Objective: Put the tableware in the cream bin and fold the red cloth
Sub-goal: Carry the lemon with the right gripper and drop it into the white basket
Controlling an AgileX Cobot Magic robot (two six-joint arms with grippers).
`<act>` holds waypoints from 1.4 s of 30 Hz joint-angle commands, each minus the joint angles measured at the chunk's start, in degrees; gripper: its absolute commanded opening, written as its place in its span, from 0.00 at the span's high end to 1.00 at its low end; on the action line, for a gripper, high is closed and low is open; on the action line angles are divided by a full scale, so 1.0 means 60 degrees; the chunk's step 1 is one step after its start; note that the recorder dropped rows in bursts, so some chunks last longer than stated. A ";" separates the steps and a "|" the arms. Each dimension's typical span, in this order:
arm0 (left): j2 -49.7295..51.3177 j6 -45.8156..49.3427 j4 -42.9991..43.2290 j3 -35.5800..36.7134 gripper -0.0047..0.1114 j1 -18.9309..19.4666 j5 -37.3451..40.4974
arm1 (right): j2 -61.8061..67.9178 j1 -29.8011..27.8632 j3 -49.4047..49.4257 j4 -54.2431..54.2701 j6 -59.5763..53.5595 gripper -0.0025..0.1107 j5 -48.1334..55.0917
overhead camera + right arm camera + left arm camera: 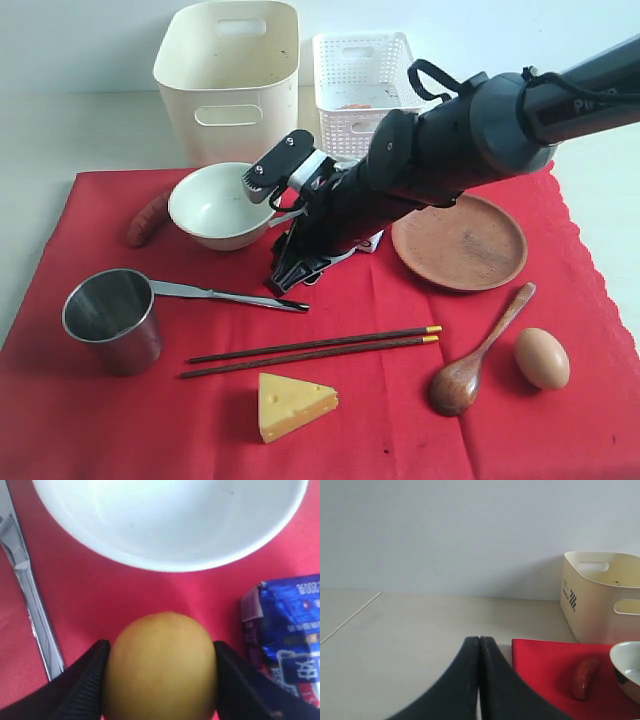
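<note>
My right gripper (161,647) is shut on a yellow lemon (161,675), its fingers pressing both sides, low over the red cloth (100,595). Just beyond it are the cream bowl (170,520) and the steel knife (30,595). In the exterior view the right arm reaches across to the bowl (215,205) and hides the lemon. On the cloth (400,420) lie the steel cup (110,318), knife (225,294), chopsticks (315,350), wooden plate (460,243) and wooden spoon (475,355). The cream bin (228,75) stands behind the cloth. My left gripper (479,640) is shut and empty, off the cloth's corner.
A white perforated basket (362,75) stands beside the bin. A sausage (147,218), a cheese wedge (293,404) and an egg (541,357) lie on the cloth. A blue milk carton (287,625) lies close beside the lemon.
</note>
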 commanded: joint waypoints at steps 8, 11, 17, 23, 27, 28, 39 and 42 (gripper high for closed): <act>-0.0051 0.0036 0.0059 0.0022 0.96 0.0011 -0.0018 | -0.1247 -0.0017 -0.0039 -0.0076 -0.0040 0.98 0.0390; -0.0051 0.0036 0.0059 0.0022 0.96 0.0011 -0.0018 | -0.1628 -0.0017 -0.0039 -0.0265 -0.0040 0.98 0.0282; -0.0051 0.0036 0.0059 0.0022 0.96 0.0011 -0.0018 | -0.2085 -0.0248 -0.0039 -0.0630 0.0052 0.98 -0.0512; -0.0051 0.0036 0.0059 0.0022 0.96 0.0011 -0.0018 | -0.2087 -0.1151 -0.0200 -0.0591 0.0052 0.98 -0.1452; -0.0051 0.0036 0.0059 0.0022 0.96 0.0011 -0.0018 | -0.2087 -0.1772 -0.0456 -0.0219 0.0052 0.98 -0.1808; -0.0051 0.0036 0.0059 0.0022 0.96 0.0011 -0.0018 | -0.2087 -0.1862 -0.0509 -0.0219 0.0052 0.98 -0.1931; -0.0051 0.0036 0.0059 0.0022 0.96 0.0011 -0.0018 | -0.0430 -0.2749 -0.2035 -0.0219 0.0034 0.98 -0.2547; -0.0051 0.0036 0.0059 0.0022 0.96 0.0011 -0.0018 | 0.0188 -0.2895 -0.2735 -0.0238 0.0034 0.98 -0.2456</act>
